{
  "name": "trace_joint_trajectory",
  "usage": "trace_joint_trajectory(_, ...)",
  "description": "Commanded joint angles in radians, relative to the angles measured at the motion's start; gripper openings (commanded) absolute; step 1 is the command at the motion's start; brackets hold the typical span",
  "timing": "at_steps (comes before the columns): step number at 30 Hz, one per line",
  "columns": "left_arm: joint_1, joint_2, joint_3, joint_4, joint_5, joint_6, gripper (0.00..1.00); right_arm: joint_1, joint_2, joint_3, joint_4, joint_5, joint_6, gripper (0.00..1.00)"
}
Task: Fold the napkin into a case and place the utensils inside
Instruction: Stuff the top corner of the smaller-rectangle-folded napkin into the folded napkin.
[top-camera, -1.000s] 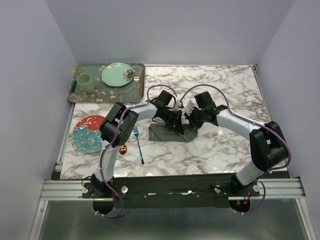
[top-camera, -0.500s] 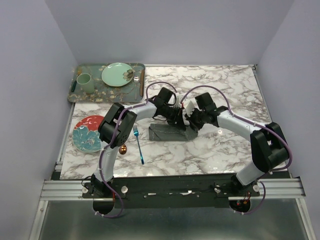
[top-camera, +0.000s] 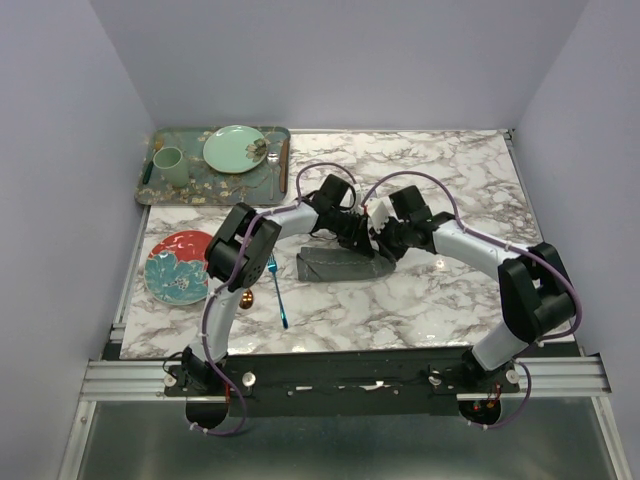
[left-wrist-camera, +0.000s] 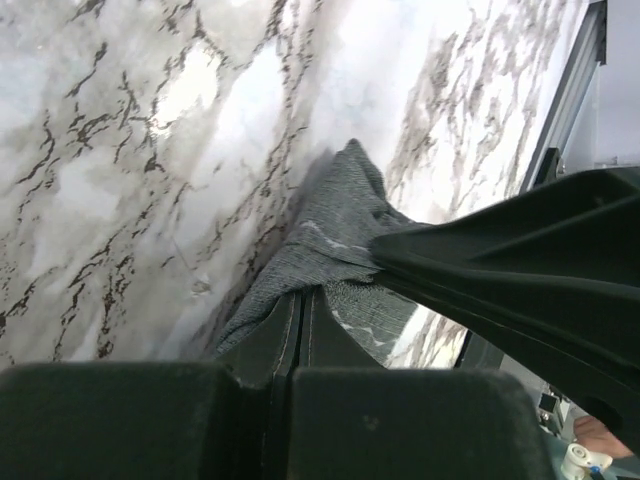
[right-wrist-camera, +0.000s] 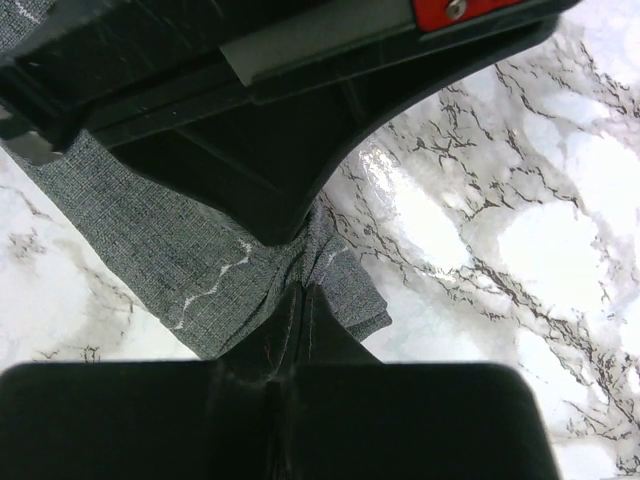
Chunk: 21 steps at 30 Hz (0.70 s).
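The dark grey napkin (top-camera: 338, 267) lies folded into a narrow strip at the middle of the marble table. My left gripper (top-camera: 358, 243) is shut on the napkin's right end (left-wrist-camera: 330, 235) and pinches the cloth. My right gripper (top-camera: 380, 246) is shut on that same end (right-wrist-camera: 200, 255), right beside the left one. The blue fork (top-camera: 277, 290) lies on the table left of the napkin. The copper spoon (top-camera: 247, 297) shows only its bowl under the left arm.
A red and teal flowered plate (top-camera: 177, 266) sits at the left edge. A patterned green tray (top-camera: 175, 187) at the back left holds a green cup (top-camera: 169, 165), a mint plate (top-camera: 234, 148) and a brown-handled utensil (top-camera: 284, 162).
My left gripper has moved a little toward the back. The napkin has kept about the same shape.
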Motion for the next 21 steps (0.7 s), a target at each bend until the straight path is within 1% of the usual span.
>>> trace_joint_trajectory(1,-0.001,0.058,0.037,-0.014,-0.067,0.008,0.00,0.006,0.008,0.028,0.010,0.013,0.045,0.01)
trace_joint_trajectory(8,-0.004,0.054,0.054,-0.057,-0.088,0.056,0.00,0.007,0.002,0.018,0.010,0.066,0.073,0.01)
trace_joint_trajectory(9,-0.001,0.034,0.053,-0.057,-0.073,0.060,0.07,0.007,0.001,0.015,0.012,0.073,0.077,0.01)
trace_joint_trajectory(10,0.003,0.014,0.018,-0.013,-0.058,0.054,0.14,0.007,0.001,0.014,0.012,0.082,0.083,0.00)
trace_joint_trajectory(11,0.010,-0.011,-0.013,0.027,-0.048,0.021,0.26,0.006,0.002,0.011,0.012,0.101,0.085,0.01)
trace_joint_trajectory(12,0.028,-0.073,-0.051,0.077,-0.045,-0.004,0.32,0.004,0.001,0.005,0.013,0.112,0.088,0.01)
trace_joint_trajectory(13,0.039,-0.104,-0.132,0.190,-0.044,-0.031,0.37,0.004,0.002,0.002,0.012,0.119,0.097,0.01)
trace_joint_trajectory(14,0.051,-0.132,-0.166,0.239,-0.044,-0.065,0.41,0.006,-0.001,-0.002,0.012,0.130,0.102,0.00)
trace_joint_trajectory(16,0.081,-0.195,-0.241,0.343,-0.030,-0.154,0.43,0.006,-0.002,-0.008,0.013,0.135,0.117,0.01)
trace_joint_trajectory(18,0.094,-0.250,-0.281,0.397,-0.030,-0.226,0.44,0.006,0.001,-0.008,0.012,0.136,0.129,0.01)
trace_joint_trajectory(21,0.106,-0.316,-0.350,0.449,-0.054,-0.272,0.45,0.004,0.004,-0.005,0.012,0.139,0.148,0.01)
